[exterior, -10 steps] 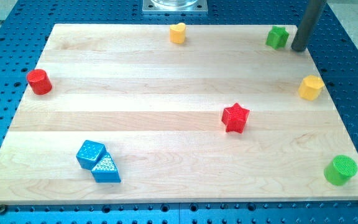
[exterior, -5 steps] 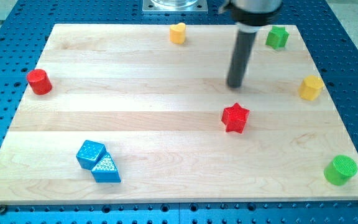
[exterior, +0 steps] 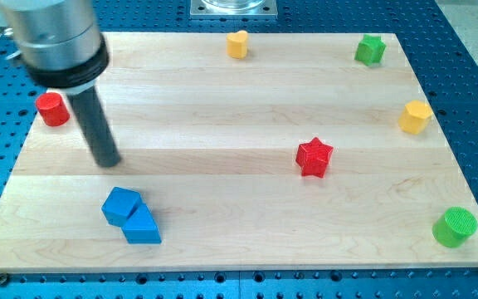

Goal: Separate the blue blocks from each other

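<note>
My tip [exterior: 108, 161] rests on the wooden board [exterior: 222, 116], in the left part of the view; the arm has no claw, only this dark rod, so nothing can spread or pinch. Just below the tip, a little to the view's right, lies the blue cube [exterior: 120, 205]. The second blue block [exterior: 143, 226] touches this cube on its lower right side; its shape is probably a triangular wedge, but I cannot tell for sure. The tip is near the cube and apart from it. The red cylinder [exterior: 52, 109] stands up and to the left of the tip. The red star [exterior: 314, 157] is far to the right of the tip, at about the same level.
</note>
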{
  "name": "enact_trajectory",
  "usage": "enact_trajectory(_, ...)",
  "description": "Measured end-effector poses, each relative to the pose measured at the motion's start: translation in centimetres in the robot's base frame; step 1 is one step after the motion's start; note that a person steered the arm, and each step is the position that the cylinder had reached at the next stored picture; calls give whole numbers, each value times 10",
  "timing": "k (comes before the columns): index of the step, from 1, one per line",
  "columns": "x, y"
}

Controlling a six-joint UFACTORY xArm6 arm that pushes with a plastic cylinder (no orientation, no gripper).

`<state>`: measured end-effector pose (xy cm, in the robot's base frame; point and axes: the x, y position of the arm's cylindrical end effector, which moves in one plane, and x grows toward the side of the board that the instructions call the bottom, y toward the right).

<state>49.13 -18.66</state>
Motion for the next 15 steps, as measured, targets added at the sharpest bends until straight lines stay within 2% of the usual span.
enact_trajectory(3, 126, -23)
enact_trajectory(5, 127, -4)
enact_trajectory(6, 126, 50)
enact_trajectory(8, 125, 62)
enact_trajectory(10, 113, 33)
enact_trajectory(11, 95, 49)
enact_trajectory(15, -28, 126)
